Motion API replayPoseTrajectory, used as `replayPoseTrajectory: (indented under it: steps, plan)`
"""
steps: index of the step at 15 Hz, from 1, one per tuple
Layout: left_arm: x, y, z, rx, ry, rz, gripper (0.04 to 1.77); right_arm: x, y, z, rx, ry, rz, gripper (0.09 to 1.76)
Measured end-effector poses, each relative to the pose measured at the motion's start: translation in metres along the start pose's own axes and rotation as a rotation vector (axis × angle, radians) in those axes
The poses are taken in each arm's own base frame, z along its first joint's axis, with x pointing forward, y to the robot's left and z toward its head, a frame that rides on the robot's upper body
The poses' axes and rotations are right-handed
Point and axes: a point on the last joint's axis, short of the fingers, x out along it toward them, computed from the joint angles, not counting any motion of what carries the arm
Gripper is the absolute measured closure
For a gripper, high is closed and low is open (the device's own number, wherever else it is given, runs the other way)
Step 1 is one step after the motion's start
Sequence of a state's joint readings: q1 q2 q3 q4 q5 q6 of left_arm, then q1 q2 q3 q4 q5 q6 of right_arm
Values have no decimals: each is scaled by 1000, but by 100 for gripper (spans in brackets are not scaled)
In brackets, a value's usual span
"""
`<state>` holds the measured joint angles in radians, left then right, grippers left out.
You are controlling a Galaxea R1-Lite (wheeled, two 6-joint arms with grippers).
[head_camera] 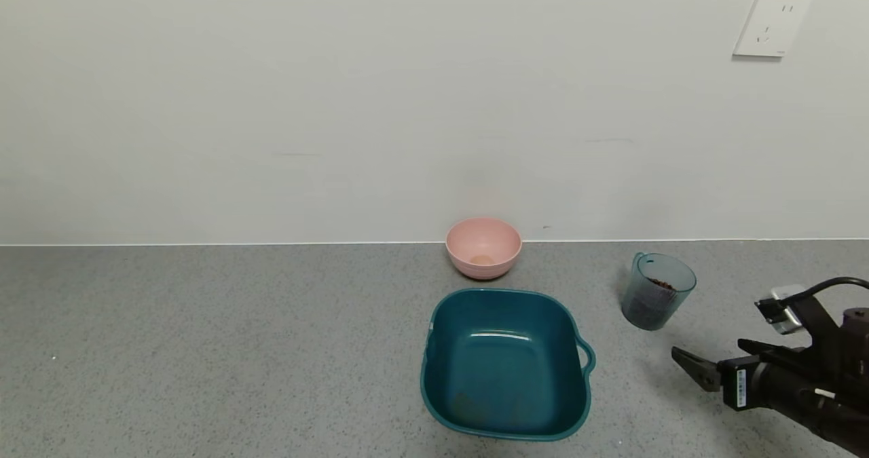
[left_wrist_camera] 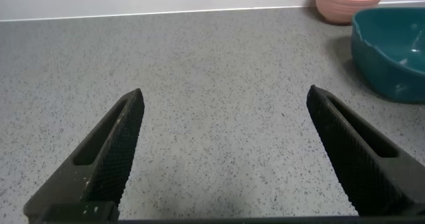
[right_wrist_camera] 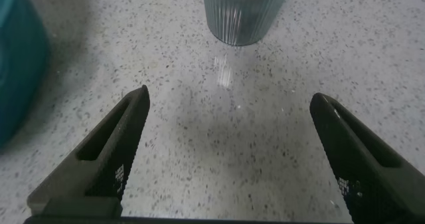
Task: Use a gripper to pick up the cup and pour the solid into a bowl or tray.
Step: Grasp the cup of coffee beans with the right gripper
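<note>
The cup (head_camera: 657, 296) stands upright on the grey counter, right of the teal basin (head_camera: 434, 349). Dark reddish-brown beans (head_camera: 662, 283) lie inside the cup. My right gripper (head_camera: 706, 348) hovers low over the counter, in front of and to the right of the cup, apart from it. It is open and empty. In the right wrist view the gripper (right_wrist_camera: 229, 94) points at the ribbed cup (right_wrist_camera: 244, 14), with the basin's wall (right_wrist_camera: 16, 71) to one side. My left gripper (left_wrist_camera: 224, 91) is open and empty over bare counter, out of the head view.
A small pink bowl (head_camera: 483, 247) stands against the wall behind the basin; it also shows in the left wrist view (left_wrist_camera: 348, 1), beside the basin (left_wrist_camera: 392, 51). A wall socket (head_camera: 772, 24) is at the upper right. The basin's loop handle (head_camera: 587, 356) faces the right arm.
</note>
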<state>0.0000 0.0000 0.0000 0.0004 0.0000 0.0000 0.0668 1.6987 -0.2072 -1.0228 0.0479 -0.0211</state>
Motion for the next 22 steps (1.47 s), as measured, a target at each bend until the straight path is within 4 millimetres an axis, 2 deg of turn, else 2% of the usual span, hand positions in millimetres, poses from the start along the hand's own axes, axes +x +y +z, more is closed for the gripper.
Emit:
replayPoseTrajectory:
  steps: [9, 11, 14, 22]
  plan:
    - [0, 0, 0, 0, 0, 0, 5, 50, -3, -19, 2, -79, -7, 9]
    - [0, 0, 0, 0, 0, 0, 5, 59, -4, -22, 0, -118, -12, 9]
    - [0, 0, 0, 0, 0, 0, 5, 69, -3, -31, -2, -87, -11, 9]
    - [0, 0, 0, 0, 0, 0, 5, 92, -8, -22, 0, -143, -30, 9]
